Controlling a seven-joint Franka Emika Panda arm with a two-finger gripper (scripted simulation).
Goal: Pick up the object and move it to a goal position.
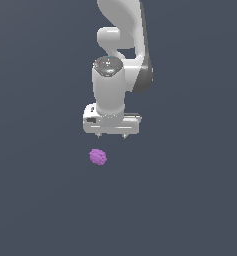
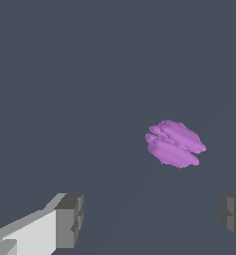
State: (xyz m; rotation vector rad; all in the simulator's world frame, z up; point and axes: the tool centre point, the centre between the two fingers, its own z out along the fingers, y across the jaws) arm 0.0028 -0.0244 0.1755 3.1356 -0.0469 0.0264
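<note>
The object [image 1: 98,157] is a small purple, bumpy ball lying on the dark grey floor. It sits just below my white gripper [image 1: 111,136] in the exterior view, slightly toward that view's left. In the wrist view the object [image 2: 175,143] lies apart from the gripper [image 2: 152,219], beyond the two grey fingertips [image 2: 69,219]. The fingers stand wide apart with nothing between them, so the gripper is open.
A plain dark grey surface [image 1: 190,200] surrounds the object on every side. The white arm [image 1: 121,45] rises behind the gripper toward the top of the exterior view.
</note>
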